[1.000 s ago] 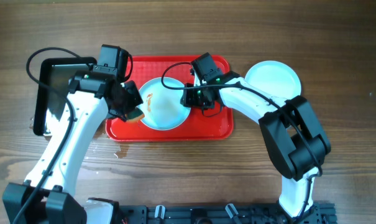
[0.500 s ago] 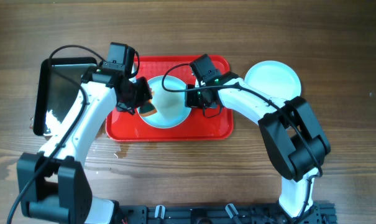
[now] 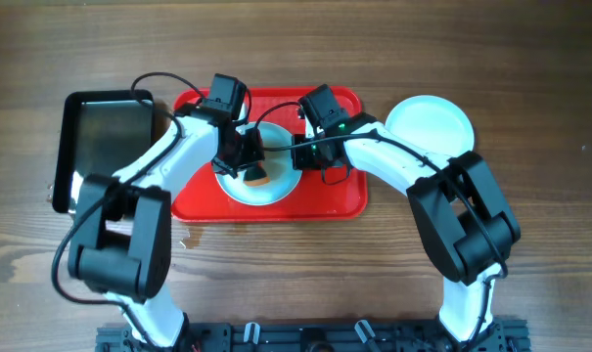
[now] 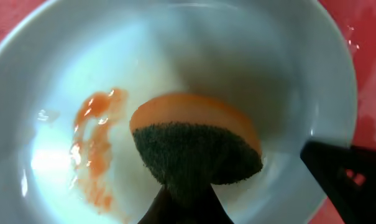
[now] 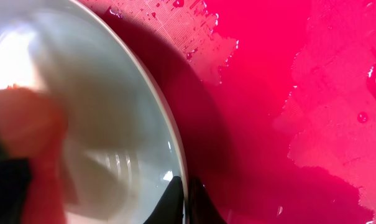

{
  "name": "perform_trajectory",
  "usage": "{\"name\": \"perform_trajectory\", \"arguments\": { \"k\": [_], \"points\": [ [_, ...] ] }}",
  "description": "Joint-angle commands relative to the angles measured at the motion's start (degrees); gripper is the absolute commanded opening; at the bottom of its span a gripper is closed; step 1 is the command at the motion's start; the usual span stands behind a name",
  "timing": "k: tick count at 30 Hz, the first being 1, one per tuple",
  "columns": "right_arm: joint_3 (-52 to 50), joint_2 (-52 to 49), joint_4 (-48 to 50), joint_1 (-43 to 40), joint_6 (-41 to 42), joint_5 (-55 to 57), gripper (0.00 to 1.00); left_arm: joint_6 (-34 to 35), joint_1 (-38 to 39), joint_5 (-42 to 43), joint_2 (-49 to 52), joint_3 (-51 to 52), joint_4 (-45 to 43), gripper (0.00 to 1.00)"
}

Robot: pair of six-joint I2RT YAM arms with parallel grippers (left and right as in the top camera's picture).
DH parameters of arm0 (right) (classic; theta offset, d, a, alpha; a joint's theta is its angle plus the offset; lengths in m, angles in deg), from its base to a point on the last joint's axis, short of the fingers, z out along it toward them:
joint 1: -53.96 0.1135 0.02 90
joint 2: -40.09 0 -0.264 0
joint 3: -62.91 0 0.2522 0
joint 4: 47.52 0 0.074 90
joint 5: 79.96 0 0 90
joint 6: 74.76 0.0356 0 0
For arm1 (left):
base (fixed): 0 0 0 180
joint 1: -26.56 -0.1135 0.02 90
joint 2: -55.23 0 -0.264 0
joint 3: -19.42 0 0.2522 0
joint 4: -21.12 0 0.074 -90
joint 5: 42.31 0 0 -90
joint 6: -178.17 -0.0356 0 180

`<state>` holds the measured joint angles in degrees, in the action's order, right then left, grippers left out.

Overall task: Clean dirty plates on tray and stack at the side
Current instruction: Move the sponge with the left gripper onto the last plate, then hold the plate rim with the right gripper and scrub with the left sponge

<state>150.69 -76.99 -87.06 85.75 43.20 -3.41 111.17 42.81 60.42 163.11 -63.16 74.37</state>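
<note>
A pale plate point(image 3: 276, 181) lies on the red tray point(image 3: 325, 200). In the left wrist view the plate point(image 4: 250, 56) has an orange-brown smear point(image 4: 91, 146) on its left side. My left gripper point(image 3: 249, 166) is shut on an orange sponge with a dark green scrubbing face point(image 4: 197, 152), pressed into the plate. My right gripper point(image 3: 301, 156) is shut on the plate's right rim point(image 5: 175, 155), one finger inside and one outside. A clean plate point(image 3: 431, 125) sits on the table right of the tray.
A black metal tray point(image 3: 105, 127) stands left of the red tray. Water drops and wet patches lie on the red tray point(image 5: 287, 93). A small wet spot point(image 3: 188, 240) is on the wooden table in front of the tray.
My left gripper has carried the sponge rightward from the plate's left edge onto the middle of the plate. The right gripper has stayed on the rim.
</note>
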Motion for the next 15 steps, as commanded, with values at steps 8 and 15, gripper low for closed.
{"name": "perform_trajectory", "arguments": {
  "k": [8, 15],
  "points": [
    [-2.3, -3.9, -0.8, -0.2, -0.8, 3.1, 0.04, 0.5, 3.3, -4.3, 5.9, 0.4, -5.0, 0.04],
    [-2.3, -3.9, -1.2, -0.2, -0.8, 3.1, 0.04, 0.5, 2.7, -24.3, 10.4, 0.3, 0.3, 0.04]
  ]
}}
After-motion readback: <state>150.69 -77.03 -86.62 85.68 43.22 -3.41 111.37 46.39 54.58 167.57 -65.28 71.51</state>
